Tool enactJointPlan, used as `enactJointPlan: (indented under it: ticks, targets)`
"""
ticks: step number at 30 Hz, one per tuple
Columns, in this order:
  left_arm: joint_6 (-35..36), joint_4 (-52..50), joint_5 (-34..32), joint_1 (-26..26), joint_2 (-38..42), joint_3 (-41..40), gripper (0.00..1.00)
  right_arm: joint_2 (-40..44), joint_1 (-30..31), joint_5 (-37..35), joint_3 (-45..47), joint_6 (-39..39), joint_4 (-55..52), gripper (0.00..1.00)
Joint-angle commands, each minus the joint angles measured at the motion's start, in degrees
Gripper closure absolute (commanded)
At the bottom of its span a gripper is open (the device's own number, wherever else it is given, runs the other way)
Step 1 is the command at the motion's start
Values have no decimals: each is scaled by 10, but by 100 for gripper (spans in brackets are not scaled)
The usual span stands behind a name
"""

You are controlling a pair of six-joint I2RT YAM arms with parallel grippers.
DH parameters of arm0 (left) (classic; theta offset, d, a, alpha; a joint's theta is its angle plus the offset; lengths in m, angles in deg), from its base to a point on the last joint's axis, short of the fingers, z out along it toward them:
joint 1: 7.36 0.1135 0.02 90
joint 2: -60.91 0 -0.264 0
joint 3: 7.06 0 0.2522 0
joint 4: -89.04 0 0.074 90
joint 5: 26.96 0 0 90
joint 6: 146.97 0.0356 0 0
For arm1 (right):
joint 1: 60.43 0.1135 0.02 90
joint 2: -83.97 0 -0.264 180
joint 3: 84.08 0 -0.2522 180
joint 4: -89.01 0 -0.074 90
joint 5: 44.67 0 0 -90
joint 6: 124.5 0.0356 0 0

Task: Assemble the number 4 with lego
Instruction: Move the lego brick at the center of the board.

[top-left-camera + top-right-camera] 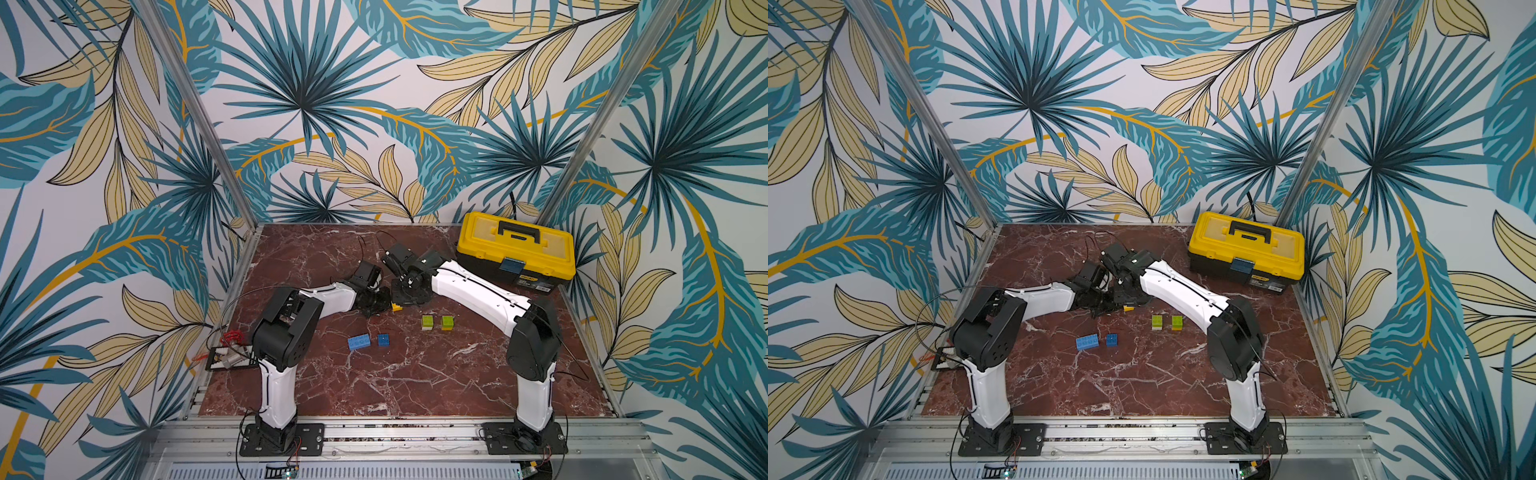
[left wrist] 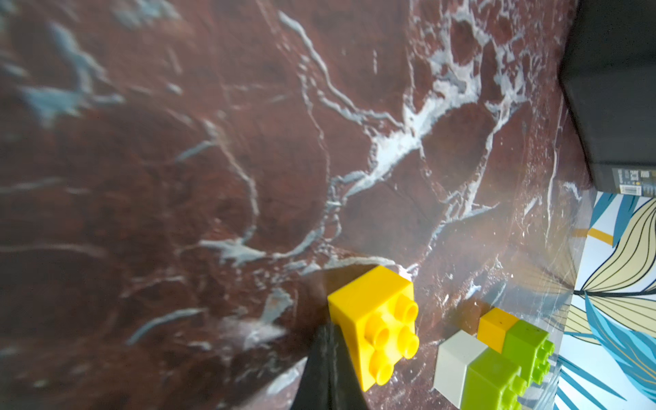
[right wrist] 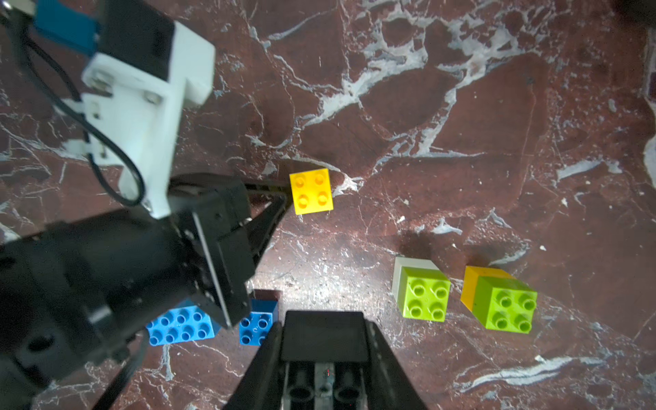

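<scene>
Studs up, the yellow brick (image 3: 311,191) sits flat near the middle of the surface (image 3: 461,142). It is square, so there is no long axis to line up with.

The left pincer (image 3: 280,194) is pressed together and pinches nothing. Its tip touches the side of the brick that faces the left arm, and it appears to brace the brick.

The right pincer (image 3: 324,321) pinches a black brick (image 3: 324,337) and seems raised off the surface. The yellow brick lies just ahead of its fingertips and lower. In a top view the yellow brick (image 1: 397,308) peeks out between the two pincers.

The likely next move is to bring the black brick forward and down onto those studs, with edges squared.

The white-green stack (image 3: 422,298), yellow-green stack (image 3: 504,305), long blue brick (image 3: 181,324) and small blue brick (image 3: 257,324) lie apart, nearer the arm bases.
</scene>
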Motion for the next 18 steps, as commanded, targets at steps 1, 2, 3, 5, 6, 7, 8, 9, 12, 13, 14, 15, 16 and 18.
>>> enactJointPlan:
  ticks: [1,2,3,5,6,7,8,9,12,13,14,15,16,18]
  targets:
    - [12,-16,-25,2,-6,28,95,-36,-4,-10,-24,-31,-6,73]
    - [14,-25,-36,5,-1,29,95,-47,-5,-6,-31,-43,-2,73]
    - [11,-41,-53,9,5,30,95,-59,-8,1,-40,-56,0,73]
    - [-6,-85,-93,23,25,23,95,-81,-10,3,-59,-73,-4,73]
    - [-17,-100,-107,34,41,12,95,-93,-12,3,-68,-80,-7,73]
    - [-27,-111,-118,43,58,-1,94,-101,-13,4,-73,-87,-7,73]
    - [-36,-119,-125,55,79,-20,94,-108,-14,6,-80,-93,-8,73]
    - [-40,-120,-126,63,102,-39,93,-115,-15,6,-88,-97,-10,73]
    - [-38,-133,-133,75,178,-91,90,-137,-18,8,-109,-107,-16,73]
    - [-32,-145,-136,76,201,-101,89,-145,-18,9,-115,-112,-18,73]
    - [-29,-156,-137,75,223,-112,88,-153,-20,10,-123,-116,-21,73]
    - [-27,-164,-136,76,242,-121,87,-160,-21,10,-128,-119,-23,73]
    - [-25,-172,-137,75,262,-132,87,-167,-23,12,-134,-123,-25,73]
    - [-23,-187,-135,76,292,-147,86,-179,-25,13,-146,-128,-29,73]
